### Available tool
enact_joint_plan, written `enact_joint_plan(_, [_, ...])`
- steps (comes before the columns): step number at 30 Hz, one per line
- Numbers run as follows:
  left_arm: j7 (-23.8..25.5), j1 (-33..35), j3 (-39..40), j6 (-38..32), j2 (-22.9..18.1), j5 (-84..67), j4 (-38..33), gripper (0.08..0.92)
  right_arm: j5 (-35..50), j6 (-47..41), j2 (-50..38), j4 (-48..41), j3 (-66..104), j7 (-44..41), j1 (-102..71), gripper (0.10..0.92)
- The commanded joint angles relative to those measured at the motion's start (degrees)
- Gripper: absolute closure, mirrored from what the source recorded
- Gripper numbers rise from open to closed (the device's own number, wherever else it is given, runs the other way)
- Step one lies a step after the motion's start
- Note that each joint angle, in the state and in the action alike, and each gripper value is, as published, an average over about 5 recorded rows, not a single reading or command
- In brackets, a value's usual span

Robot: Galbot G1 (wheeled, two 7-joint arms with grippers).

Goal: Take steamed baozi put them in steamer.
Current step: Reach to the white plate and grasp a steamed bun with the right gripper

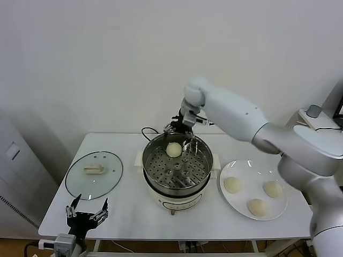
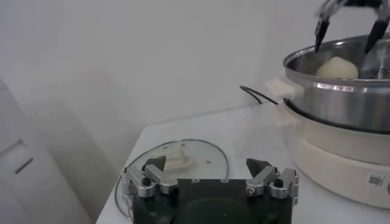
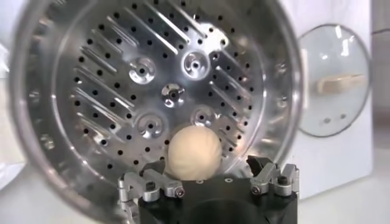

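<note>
At centre of the white tabletop [image 1: 128, 214]: steamer [image 1: 177, 166], a round stainless-steel basket with perforated bottom, seated on a white electric pot base [image 1: 174, 199]; a black cord [image 1: 149, 130] runs from behind it.

Inside the steamer, toward its far side: one steamed baozi [image 1: 173, 150], cream-white and dome-shaped, resting on the perforated floor. Also seen in the right wrist view [image 3: 194, 153] and, over the basket's rim, in the left wrist view [image 2: 336, 67].

Above that bun, at the far rim of the basket: right gripper [image 1: 181, 127], fingers [image 3: 149, 185] spread apart and holding nothing; the bun lies below the gap between them, free of contact.

Right of the steamer: large white round plate [image 1: 234, 202] holding three more baozi, one nearest the steamer [image 1: 232, 184], one toward the far right [image 1: 273, 189], one at the front [image 1: 258, 207], each apart from the others.

Left of the steamer: round glass lid [image 1: 94, 174] with beige handle, lying flat on the tabletop.

At the front left corner of the tabletop: left gripper [image 1: 86, 216], idle, fingers [image 2: 150, 181] apart and empty, well away from the steamer.
</note>
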Motion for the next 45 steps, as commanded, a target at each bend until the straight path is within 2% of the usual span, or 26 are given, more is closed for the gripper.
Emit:
enact_joint_plan(1, [0.1, -0.1, 0.0, 0.1, -2.8, -0.2, 0.1, 0.177, 14.8, -43.9, -9.9, 7.3, -3.4, -4.4, 7.1, 0.203])
enact_joint_plan(6, [0.4, -0.4, -0.3, 0.8, -2.4, -1.5, -0.1, 0.177, 16.2, -61.5, -18.1, 11.6, -3.9, -2.4, 9.5, 0.203])
enact_joint_plan(10, [0.5, -0.6, -0.5, 1.1, -1.6, -2.1, 0.0, 0.177, 16.5, -68.5, -25.2, 15.6, -4.3, -1.4, 10.4, 0.203])
enact_joint_plan(17, [0.6, -0.7, -0.5, 1.4, -0.5, -2.9, 0.4, 0.177, 16.4, -71.2, -38.3, 24.5, -8.3, -1.9, 10.1, 0.203])
enact_joint_plan(23, [0.7, -0.6, 0.1, 1.5, -0.2, -2.7, 0.6, 0.177, 12.3, -70.8, -43.7, 30.8, -4.8, 0.4, -0.9, 0.203])
enact_joint_plan(27, [0.7, -0.2, 0.3, 1.4, -0.1, -2.5, 0.7, 0.177, 7.2, -70.8, -44.6, 33.0, 2.4, 1.7, -14.1, 0.203])
enact_joint_plan(33, [0.5, 0.5, 0.3, 1.1, 0.0, -2.3, 0.8, 0.177, 3.5, -71.1, -41.5, 31.9, 11.6, 3.0, -25.3, 0.203])
enact_joint_plan(45, [0.5, 0.5, 0.4, 1.2, -0.4, -1.7, 1.2, 0.177, -0.9, -66.3, -33.0, 24.4, 18.5, 5.9, -34.9, 0.203])
